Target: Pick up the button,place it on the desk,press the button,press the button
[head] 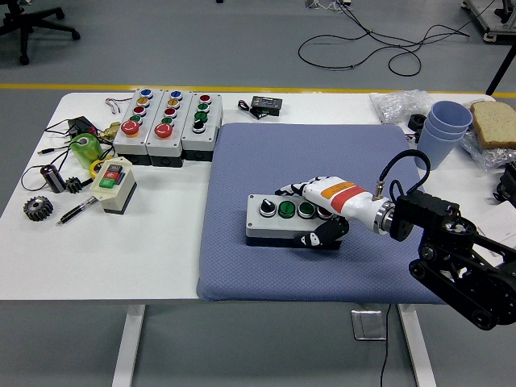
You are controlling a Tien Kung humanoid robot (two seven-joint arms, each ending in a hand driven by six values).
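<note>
A grey button box (pixel 278 219) with a black knob and green buttons on top lies on the blue mat (pixel 306 161). My right hand (pixel 318 214), white with an orange band, is shut on the box's right end: fingers lie across its top and the thumb presses its front face. The red button at the right end is partly hidden by the hand. The black right arm (pixel 451 258) comes in from the lower right. The left hand is out of sight.
Three more button boxes (pixel 165 125) stand at the back left. A small beige switch box (pixel 113 184), a gear (pixel 36 208), a pen and cables lie at the left. Stacked blue cups (pixel 446 129), plastic bags and bread (pixel 493 122) are at the back right.
</note>
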